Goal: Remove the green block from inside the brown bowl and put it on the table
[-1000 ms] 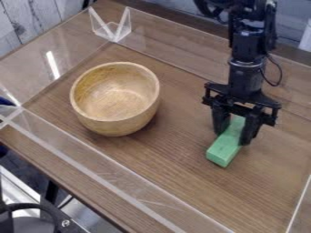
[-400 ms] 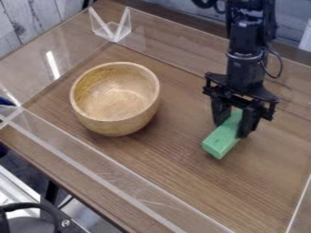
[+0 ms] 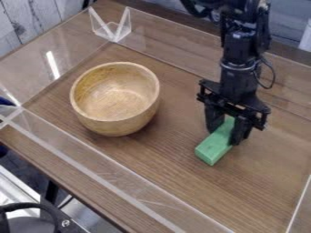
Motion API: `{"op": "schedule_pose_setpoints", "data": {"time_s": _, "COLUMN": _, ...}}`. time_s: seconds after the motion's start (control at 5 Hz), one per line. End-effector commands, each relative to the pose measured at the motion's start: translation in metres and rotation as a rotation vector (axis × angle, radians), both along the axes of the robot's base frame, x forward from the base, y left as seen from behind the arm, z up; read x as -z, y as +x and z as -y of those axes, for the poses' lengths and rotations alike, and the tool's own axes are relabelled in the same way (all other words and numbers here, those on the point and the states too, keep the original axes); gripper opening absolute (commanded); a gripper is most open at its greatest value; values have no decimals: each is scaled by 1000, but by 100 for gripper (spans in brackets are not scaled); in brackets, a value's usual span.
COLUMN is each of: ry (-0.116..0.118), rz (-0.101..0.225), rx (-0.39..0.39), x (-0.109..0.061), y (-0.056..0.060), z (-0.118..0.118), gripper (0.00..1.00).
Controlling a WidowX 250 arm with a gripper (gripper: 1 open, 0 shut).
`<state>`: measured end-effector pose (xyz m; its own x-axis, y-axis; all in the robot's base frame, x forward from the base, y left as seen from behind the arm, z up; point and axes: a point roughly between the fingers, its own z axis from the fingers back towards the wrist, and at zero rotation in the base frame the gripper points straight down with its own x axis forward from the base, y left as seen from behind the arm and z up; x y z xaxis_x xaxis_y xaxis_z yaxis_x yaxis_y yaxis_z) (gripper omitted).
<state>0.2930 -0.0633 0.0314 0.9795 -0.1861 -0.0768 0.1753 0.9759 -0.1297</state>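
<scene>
The green block (image 3: 216, 147) lies on the table (image 3: 134, 168) to the right of the brown bowl (image 3: 115, 97), whose hollow holds nothing. My gripper (image 3: 231, 132) points straight down over the block's far end, its dark fingers (image 3: 246, 127) shut on that end. The block's near end rests on the wood and angles toward the front left. The bowl stands upright, well apart from the block and the arm.
Clear acrylic walls (image 3: 73, 136) edge the tabletop along the front left and back. A clear acrylic bracket (image 3: 112, 25) stands at the back left corner. The black arm (image 3: 239, 36) rises from the gripper toward the top right.
The gripper and the green block have shifted slightly left, and the block has turned a little. The bowl has not moved.
</scene>
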Motion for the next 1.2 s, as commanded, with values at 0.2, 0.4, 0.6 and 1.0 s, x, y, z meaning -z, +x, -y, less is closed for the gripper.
{"op": "schedule_pose_setpoints", "data": {"time_s": 0.2, "ry": -1, "rz": 100, "rx": -13, "x": -31, "y": 8, "z": -5, "gripper": 0}}
{"op": "schedule_pose_setpoints", "data": {"time_s": 0.4, "ry": -4, "rz": 114, "rx": 21, "x": -36, "y": 12, "z": -5, "gripper": 0}}
{"op": "schedule_pose_setpoints", "data": {"time_s": 0.6, "ry": 11, "rz": 117, "rx": 25, "x": -39, "y": 11, "z": -4, "gripper": 100}}
{"op": "schedule_pose_setpoints", "data": {"time_s": 1.0, "ry": 20, "rz": 89, "rx": -1, "x": -53, "y": 10, "z": -6, "gripper": 100}}
